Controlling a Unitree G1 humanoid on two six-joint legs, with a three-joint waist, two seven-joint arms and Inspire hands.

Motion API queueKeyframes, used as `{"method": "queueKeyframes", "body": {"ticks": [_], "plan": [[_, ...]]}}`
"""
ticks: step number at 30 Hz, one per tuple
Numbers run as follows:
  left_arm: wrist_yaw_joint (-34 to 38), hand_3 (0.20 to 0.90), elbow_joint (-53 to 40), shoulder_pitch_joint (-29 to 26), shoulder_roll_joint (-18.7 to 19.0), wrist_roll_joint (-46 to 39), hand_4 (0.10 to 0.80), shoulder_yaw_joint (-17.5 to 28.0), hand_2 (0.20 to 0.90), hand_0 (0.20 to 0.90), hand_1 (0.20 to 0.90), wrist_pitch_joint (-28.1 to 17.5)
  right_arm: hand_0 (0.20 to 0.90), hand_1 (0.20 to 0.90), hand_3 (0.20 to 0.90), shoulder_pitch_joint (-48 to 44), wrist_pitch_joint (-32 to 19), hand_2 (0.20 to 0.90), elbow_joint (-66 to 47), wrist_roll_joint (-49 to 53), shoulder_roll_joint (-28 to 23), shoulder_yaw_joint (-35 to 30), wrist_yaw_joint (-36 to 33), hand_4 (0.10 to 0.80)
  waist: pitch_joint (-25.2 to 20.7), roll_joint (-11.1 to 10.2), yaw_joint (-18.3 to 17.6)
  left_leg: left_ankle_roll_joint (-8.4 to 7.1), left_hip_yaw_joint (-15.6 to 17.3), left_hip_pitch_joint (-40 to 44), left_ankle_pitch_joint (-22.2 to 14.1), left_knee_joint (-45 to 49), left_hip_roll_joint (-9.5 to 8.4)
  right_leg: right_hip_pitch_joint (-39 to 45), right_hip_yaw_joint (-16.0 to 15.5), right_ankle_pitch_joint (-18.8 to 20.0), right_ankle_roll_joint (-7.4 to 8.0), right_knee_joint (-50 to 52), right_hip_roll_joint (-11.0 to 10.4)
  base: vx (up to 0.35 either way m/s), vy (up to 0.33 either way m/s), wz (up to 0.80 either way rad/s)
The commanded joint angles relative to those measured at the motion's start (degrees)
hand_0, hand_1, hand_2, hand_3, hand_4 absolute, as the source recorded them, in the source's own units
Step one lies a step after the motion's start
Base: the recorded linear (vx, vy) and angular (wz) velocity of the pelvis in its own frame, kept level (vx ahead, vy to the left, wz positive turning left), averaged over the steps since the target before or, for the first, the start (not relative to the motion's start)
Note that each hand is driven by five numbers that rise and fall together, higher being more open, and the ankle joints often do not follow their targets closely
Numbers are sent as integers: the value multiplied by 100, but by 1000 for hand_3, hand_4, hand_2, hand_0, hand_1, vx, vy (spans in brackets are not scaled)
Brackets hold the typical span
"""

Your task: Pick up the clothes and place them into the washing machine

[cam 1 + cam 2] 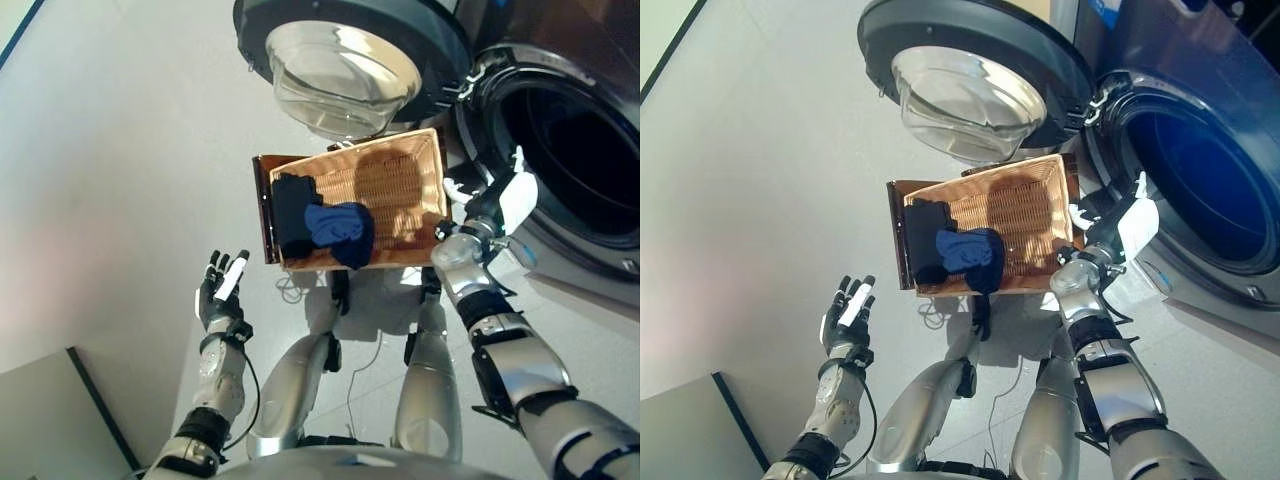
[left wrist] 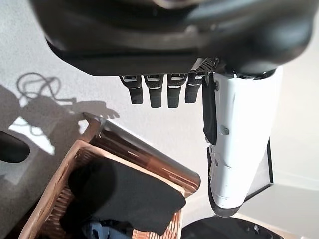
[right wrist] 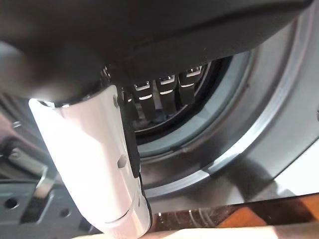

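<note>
Wicker basket (image 1: 400,190) with dark clothes (image 1: 320,228)

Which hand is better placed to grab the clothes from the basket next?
Probably the left hand: it hovers open beside the end of the basket where the black garment and blue garment lie. The right hand is over by the washing machine opening.

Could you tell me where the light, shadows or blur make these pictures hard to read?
Left eye view: glare on the glass of the washer door; the drum is dark. Left wrist view: hard shadows fall on the floor beside the basket. Right wrist view: the right hand is blurred close up, its white thumb cover overexposed.
</note>
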Motion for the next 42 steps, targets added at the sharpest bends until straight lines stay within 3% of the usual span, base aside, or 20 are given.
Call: {"method": "queueKeyframes", "body": {"ticks": [1, 18, 31, 42], "plan": [[105, 900, 133, -19, 174, 171, 800, 353, 900, 900, 900, -487, 900, 900, 900, -130, -277, 900, -458, -733, 35, 403, -55, 800, -264, -19, 61, -522, -66, -83, -289, 161, 158, -54, 29, -1015, -50, 1010, -34, 0, 0, 0], [257, 900, 543, -70, 155, 288, 800, 528, 900, 900, 900, -501, 900, 900, 900, 209, -312, 900, -646, -931, 436, 620, -1, 800, -476, -285, 26, -515, -72, 208, -365, 162, 211, 261, -10, -1037, -46, 960, -1, 7, 0, 0], [-154, 900, 865, -95, 239, 268, 800, 729, 900, 900, 900, -440, 900, 900, 900, -374, 175, 900, 62, -2980, -20, 2462, 1640, 800, -618, -671, 147, -564, -148, 357, -426, 241, 261, 515, -118, -1031, -33, 883, 30, 13, -13, 2], [-174, 900, 443, -176, 413, 297, 800, 532, 900, 900, 900, -417, 900, 900, 900, -1075, 59, 900, 830, -2907, 563, 3063, 2299, 800, -379, -801, 352, -561, -324, 311, -396, 386, 262, 526, -275, -1176, -66, 1192, 7, -13, -9, 10]]}}
